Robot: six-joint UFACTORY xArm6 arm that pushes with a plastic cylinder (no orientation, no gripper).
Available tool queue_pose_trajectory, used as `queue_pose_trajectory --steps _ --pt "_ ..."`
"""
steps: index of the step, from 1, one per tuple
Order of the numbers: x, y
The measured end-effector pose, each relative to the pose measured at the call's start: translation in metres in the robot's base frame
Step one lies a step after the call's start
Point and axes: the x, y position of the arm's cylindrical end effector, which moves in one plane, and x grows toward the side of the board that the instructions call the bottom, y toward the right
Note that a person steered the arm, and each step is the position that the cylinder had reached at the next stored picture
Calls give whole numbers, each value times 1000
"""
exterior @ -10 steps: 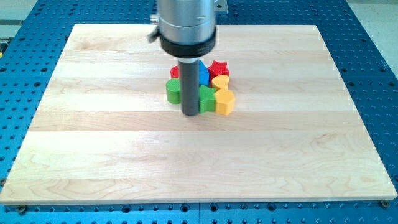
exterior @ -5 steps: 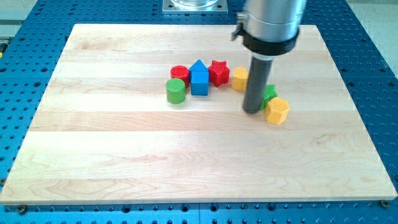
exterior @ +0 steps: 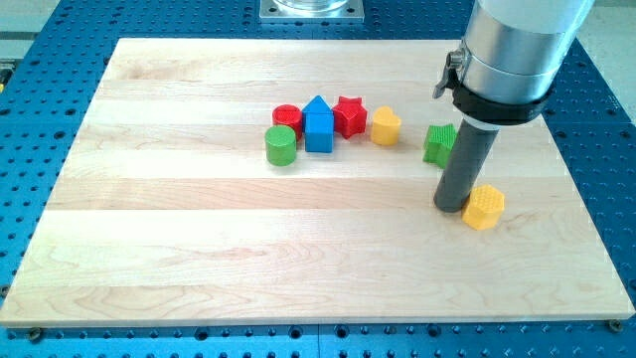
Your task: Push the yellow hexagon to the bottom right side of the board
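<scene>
The yellow hexagon [exterior: 484,207] lies on the wooden board [exterior: 199,239] at the view's right, a little below the middle. My tip [exterior: 450,206] rests on the board right at the hexagon's left side, touching or nearly touching it. The rod rises from there to the grey arm body [exterior: 512,50] at the view's top right. A green block [exterior: 438,143] sits just above and left of the rod, partly hidden by it.
A cluster sits near the board's upper middle: a green cylinder [exterior: 281,145], a red cylinder [exterior: 287,116], a blue cube with a blue triangle behind it, a red star [exterior: 350,115] and a second yellow block [exterior: 386,126]. The board's right edge [exterior: 576,189] is close to the hexagon.
My tip has swept from the cluster toward the view's right and bottom, carrying the yellow hexagon with it. The green block was dragged right and then left behind.
</scene>
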Motion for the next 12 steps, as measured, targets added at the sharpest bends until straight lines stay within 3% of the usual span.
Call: queue_pose_trajectory --steps 4,5,6,7,9,11,12 --pt "3 -2" --pt "1 35" --pt "-30 44" --pt "-18 95" --pt "21 90" --pt "-8 71" --pt "27 65"
